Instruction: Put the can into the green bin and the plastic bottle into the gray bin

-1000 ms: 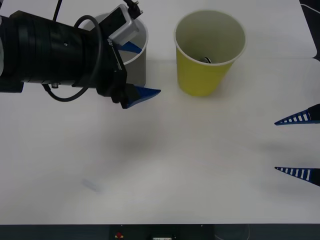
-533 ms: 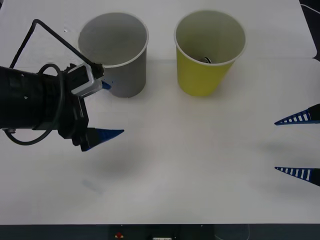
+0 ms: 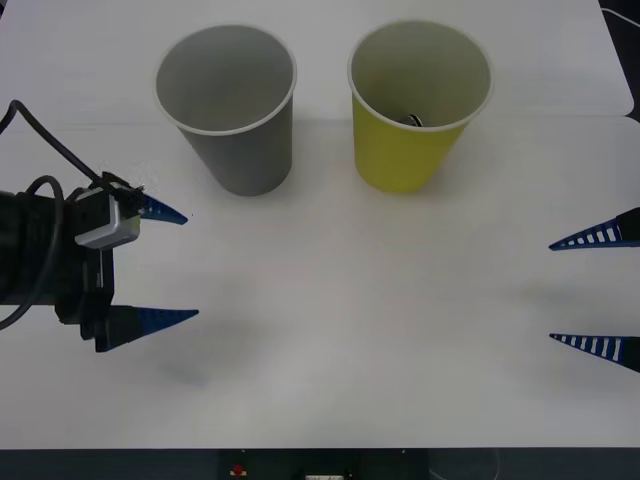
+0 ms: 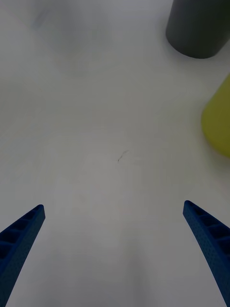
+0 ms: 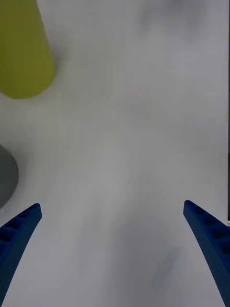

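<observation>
Now my left claw (image 3: 160, 265) gapes empty beside the gray bin (image 3: 232, 110); I reckon the can (image 3: 413, 121), light and crushable, sits in the green bin (image 3: 415, 105).

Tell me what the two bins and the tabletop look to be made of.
The gray bin and green bin look like coated paper or thin plastic: matte tapered walls with a pale rolled rim, like paper cups; which one is unclear. The table looks like a smooth white laminate or painted board, with a faint sheen and soft shadows.
</observation>
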Robot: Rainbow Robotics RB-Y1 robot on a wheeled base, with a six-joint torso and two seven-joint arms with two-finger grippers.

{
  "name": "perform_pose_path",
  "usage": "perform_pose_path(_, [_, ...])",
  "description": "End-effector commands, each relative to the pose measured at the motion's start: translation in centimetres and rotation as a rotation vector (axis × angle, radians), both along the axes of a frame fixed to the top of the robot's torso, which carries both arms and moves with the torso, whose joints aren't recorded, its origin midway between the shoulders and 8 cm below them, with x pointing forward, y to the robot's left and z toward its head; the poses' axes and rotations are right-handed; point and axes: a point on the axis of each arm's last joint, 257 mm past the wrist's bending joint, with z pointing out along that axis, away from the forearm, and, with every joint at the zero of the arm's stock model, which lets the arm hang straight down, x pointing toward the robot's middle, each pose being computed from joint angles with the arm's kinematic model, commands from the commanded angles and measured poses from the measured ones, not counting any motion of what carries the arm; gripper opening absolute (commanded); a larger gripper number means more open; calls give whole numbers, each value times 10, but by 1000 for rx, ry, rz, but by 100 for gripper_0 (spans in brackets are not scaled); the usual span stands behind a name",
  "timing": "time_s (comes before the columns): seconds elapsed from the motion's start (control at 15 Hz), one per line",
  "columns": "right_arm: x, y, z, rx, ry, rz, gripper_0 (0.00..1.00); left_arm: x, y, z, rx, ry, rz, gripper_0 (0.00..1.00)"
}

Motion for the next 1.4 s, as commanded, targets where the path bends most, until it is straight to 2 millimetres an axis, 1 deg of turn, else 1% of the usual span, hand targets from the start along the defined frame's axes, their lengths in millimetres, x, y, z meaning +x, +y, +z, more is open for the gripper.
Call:
perform_pose_path(0.07, [0, 0, 0, 0, 0, 0, 100, -5, 14, -7, -10, 42, -3, 100])
perform_pose_path(0.33, [0, 0, 0, 0, 0, 0, 100, -6, 24, -15, -2, 68, 13, 100])
perform_pose_path(0.6, [0, 0, 0, 0, 0, 0, 100, 1, 35, -18, 61, -4, -40, 100])
perform_pose_path(0.8, [0, 0, 0, 0, 0, 0, 100, 3, 49, -21, 77, -8, -64, 100])
perform_pose_path(1.4, [0, 0, 0, 0, 0, 0, 100, 9, 60, -24, 98, -8, -42, 100])
